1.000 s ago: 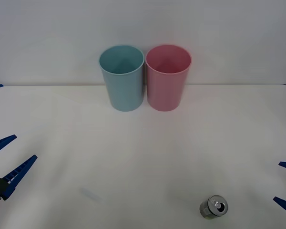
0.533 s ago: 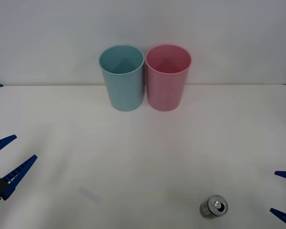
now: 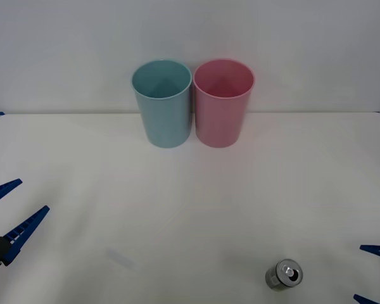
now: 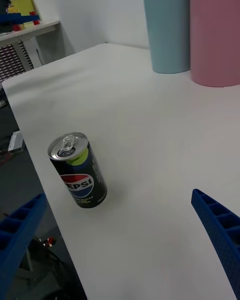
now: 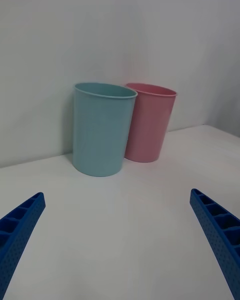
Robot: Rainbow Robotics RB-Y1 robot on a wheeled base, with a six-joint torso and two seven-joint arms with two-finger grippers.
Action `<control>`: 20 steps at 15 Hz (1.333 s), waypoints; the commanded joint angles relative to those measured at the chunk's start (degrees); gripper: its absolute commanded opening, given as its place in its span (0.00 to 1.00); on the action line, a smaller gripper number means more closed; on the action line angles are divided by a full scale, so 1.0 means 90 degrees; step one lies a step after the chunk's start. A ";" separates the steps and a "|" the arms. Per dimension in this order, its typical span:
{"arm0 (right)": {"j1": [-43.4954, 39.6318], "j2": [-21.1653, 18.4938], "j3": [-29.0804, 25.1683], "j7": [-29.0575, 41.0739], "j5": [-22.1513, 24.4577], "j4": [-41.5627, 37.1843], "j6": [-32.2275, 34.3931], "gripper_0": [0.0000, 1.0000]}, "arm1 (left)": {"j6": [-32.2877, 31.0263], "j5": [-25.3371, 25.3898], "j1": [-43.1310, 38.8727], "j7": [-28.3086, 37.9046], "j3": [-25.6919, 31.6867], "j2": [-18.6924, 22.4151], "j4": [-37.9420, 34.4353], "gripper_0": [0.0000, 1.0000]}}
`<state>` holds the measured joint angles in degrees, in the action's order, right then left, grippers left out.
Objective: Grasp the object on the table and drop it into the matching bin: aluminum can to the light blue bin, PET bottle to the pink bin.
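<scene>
In the front view, the aluminum can stands upright on the table near its front edge. The light blue bin and the pink bin stand side by side at the far edge. The left gripper is open at the left side, and the right gripper is open just beside the can.

In the right wrist view, the can stands between the spread fingers.

In the left wrist view, the wide-apart fingers face both bins.

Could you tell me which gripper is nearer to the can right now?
The right gripper, open just beside the can at the table's near right; the left gripper sits open far across at the left edge.
</scene>
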<state>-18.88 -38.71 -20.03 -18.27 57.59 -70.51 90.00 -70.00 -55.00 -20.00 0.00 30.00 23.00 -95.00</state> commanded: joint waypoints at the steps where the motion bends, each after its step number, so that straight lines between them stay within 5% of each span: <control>1: -0.0012 0.0209 0.0029 -0.0460 -0.0003 0.0266 -0.0001 1.00 | 0.0000 0.0000 0.0000 0.0000 0.0000 0.0000 0.0000 1.00; 20: -0.0344 0.1498 0.0390 -0.1193 0.0134 0.0266 -0.0108 1.00 | 0.0000 0.0000 0.0000 0.0000 0.0000 0.0000 0.0000 1.00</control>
<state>-22.12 -25.49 -16.68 -28.81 58.56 -68.10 89.27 -70.00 -55.00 -20.00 0.00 30.00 23.00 -95.00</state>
